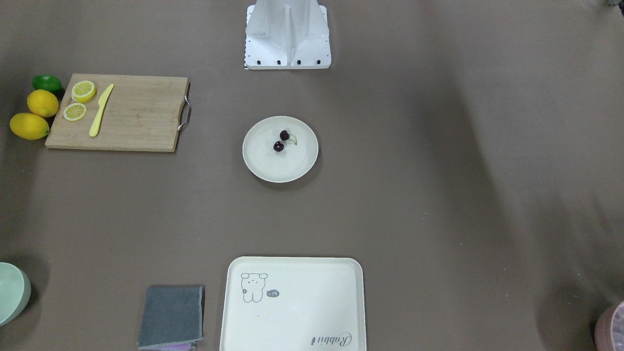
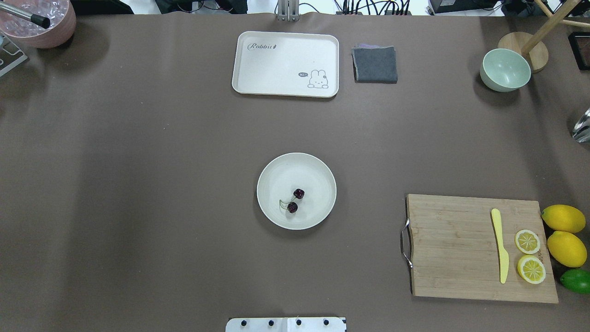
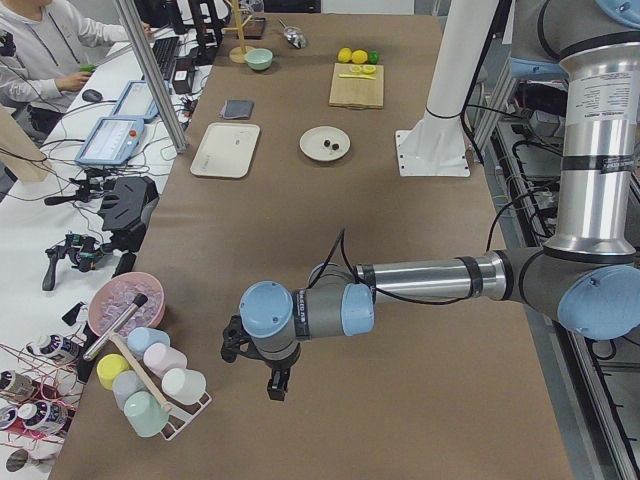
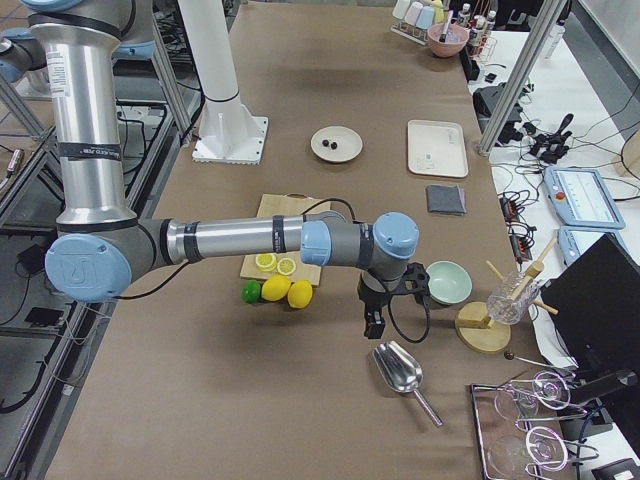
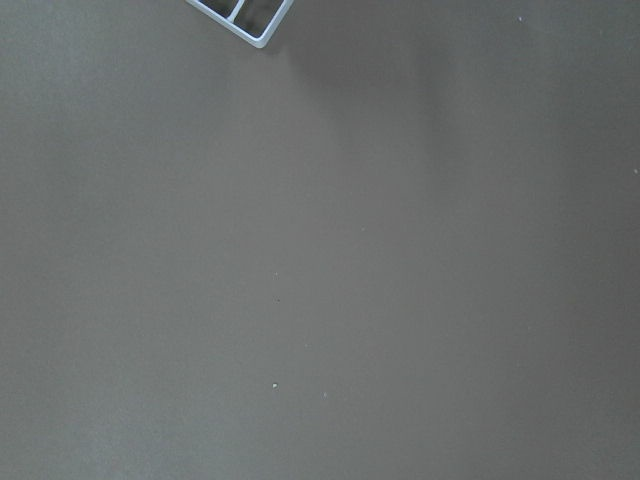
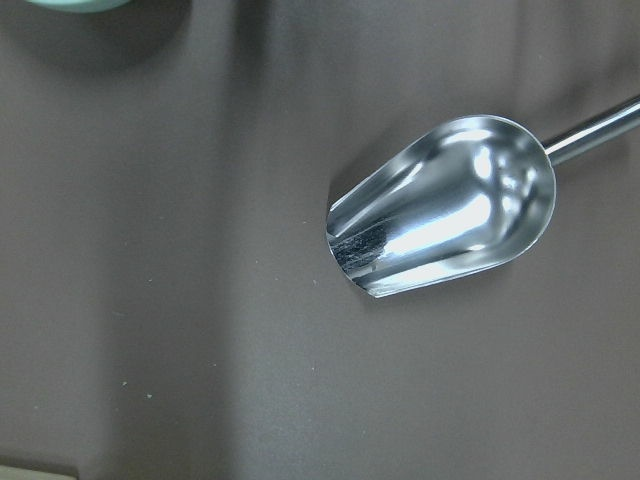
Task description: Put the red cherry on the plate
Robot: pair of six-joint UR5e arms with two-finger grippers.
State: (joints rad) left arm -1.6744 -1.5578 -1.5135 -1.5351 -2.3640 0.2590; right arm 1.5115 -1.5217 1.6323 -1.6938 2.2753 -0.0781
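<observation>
red cherry (image 2: pixel 295 201) lies in plate (image 2: pixel 318 170); left gripper (image 3: pixel 277 385), right gripper (image 4: pixel 375 325) well away from plate, can't tell if open or closed. Risk: nudged plate spills cherry.

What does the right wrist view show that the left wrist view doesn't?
Only right wrist: a metal scoop lying on the table, and the rim of a mint-green bowl at the top edge. Only left wrist: the corner of a pale frame at the top. Both: bare brown table; neither shows the red cherry or the plate.
</observation>
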